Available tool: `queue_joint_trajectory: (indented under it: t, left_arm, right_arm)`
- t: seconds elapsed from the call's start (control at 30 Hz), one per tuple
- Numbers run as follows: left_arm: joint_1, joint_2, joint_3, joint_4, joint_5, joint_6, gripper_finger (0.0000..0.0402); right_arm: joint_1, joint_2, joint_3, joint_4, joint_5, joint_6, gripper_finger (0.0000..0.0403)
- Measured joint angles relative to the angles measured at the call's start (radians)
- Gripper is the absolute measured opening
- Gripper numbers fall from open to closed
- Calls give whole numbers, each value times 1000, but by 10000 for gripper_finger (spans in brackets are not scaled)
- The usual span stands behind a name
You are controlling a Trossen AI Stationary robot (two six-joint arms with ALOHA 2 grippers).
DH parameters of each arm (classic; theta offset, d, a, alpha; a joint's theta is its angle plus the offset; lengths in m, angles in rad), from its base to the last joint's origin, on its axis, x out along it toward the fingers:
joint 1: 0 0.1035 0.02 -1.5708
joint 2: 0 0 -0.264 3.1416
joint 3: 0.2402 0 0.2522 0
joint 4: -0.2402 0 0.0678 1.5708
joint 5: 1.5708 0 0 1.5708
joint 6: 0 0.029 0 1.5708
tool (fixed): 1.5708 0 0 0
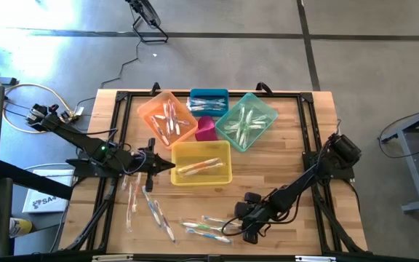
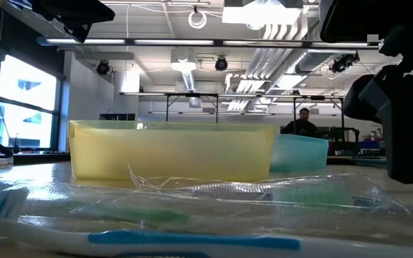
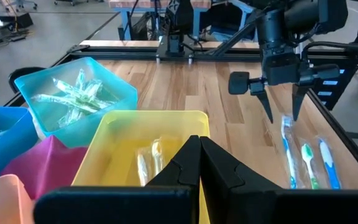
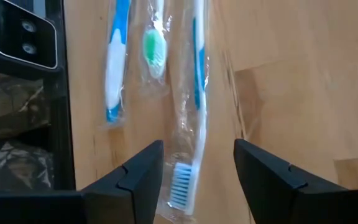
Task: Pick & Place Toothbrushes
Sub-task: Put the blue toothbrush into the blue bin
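Toothbrushes (image 1: 206, 229): high view, thin wrapped sticks loose on the wood table (image 1: 282, 156) at its near edge; more in the yellow bin (image 1: 201, 162), orange bin (image 1: 167, 118) and teal bin (image 1: 246, 121).
Right gripper (image 1: 247, 227): fingers wide, just beside them.
Low view: crinkled clear wrapper (image 2: 264, 190) in front, translucent yellow bin behind.
Left gripper (image 3: 199, 163): left wrist view, pressed shut, empty, over yellow bin.
Right wrist view: blue brush (image 4: 188, 112) lies between spread fingers (image 4: 143, 171); none held.

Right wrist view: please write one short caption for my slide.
Open right gripper poised over a wrapped blue toothbrush on the wooden table.
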Motion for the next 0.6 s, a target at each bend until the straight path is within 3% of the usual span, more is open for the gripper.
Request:
queue_joint_trajectory:
  t: [0.6]
  left_arm:
    - [0, 0, 0, -37, 0, 0, 0]
  right_arm:
    - [2, 11, 1, 1, 14, 0, 189]
